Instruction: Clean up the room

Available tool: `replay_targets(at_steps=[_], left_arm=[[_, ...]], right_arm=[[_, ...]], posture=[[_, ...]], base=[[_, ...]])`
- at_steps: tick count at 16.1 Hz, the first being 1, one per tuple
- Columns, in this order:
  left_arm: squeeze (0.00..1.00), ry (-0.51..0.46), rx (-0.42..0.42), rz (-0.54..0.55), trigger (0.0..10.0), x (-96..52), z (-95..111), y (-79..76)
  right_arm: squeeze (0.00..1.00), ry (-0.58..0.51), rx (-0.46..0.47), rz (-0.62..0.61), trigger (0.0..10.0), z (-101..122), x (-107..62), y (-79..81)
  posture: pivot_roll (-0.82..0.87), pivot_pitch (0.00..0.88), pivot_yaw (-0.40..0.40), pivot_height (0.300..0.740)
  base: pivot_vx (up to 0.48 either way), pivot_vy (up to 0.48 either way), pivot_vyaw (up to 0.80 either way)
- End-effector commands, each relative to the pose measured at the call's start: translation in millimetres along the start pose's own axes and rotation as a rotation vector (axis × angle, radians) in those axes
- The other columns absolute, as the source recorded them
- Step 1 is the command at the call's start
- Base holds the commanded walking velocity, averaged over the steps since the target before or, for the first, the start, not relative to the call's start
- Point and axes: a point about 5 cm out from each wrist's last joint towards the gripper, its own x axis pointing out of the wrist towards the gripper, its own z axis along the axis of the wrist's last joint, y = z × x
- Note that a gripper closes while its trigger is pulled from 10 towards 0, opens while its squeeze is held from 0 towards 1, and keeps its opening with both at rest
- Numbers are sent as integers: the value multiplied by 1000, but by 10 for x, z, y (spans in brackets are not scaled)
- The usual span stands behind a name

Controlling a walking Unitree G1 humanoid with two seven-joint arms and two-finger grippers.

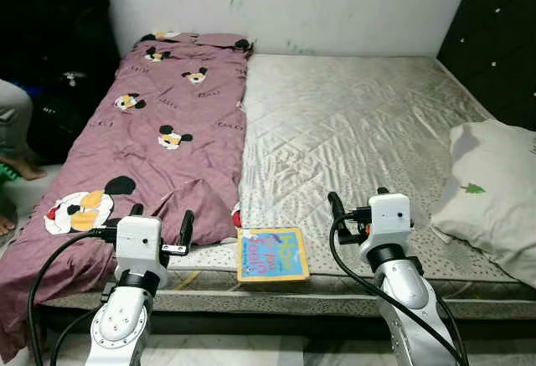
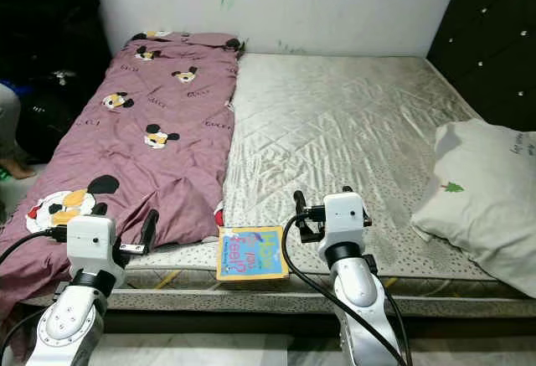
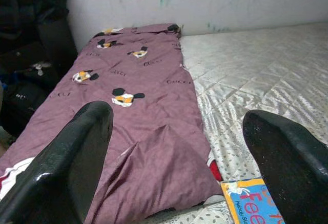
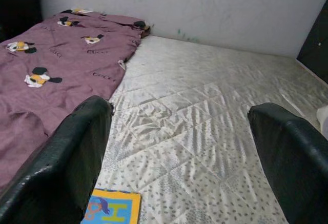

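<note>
A colourful children's book (image 1: 270, 255) with a yellow border lies flat at the near edge of the mattress (image 1: 360, 123). A maroon blanket (image 1: 159, 131) printed with cartoon mice covers the bed's left side. A white pillow (image 1: 490, 190) rests on the right. My left gripper (image 1: 161, 228) is raised over the blanket's near corner, left of the book, open and empty. My right gripper (image 1: 358, 205) hovers just right of the book, also open and empty. The book's corner (image 3: 253, 201) appears between the left fingers (image 3: 66, 167), and its edge (image 4: 110, 208) below the right fingers (image 4: 66, 157).
A white wall (image 1: 335, 2) with paint marks runs behind the bed. A dark padded headboard (image 1: 502, 31) stands at the right. A person's leg and foot (image 1: 17, 144) are at the far left beside dark bags (image 1: 71, 81).
</note>
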Motion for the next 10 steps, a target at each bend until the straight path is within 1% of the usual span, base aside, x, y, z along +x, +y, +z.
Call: replay_targets(at_steps=[1, 7, 10], left_arm=[[0, -17, 9, -17, 10000, 3, 65, -13], [0, -28, 9, -14, 10000, 24, 93, -3], [0, -36, 9, -17, 10000, 59, 107, -6]], right_arm=[[0, 6, 3, 3, 10000, 13, -6, -3], [0, 13, 11, 10, 10000, 7, 30, -1], [0, 14, 8, 13, 10000, 10, 58, 4]], posture=[[-17, 0, -11, 740], [-8, 0, -13, 740], [-11, 0, -14, 740]], base=[[0, -244, 0], [0, -337, 0], [0, -346, 0]])
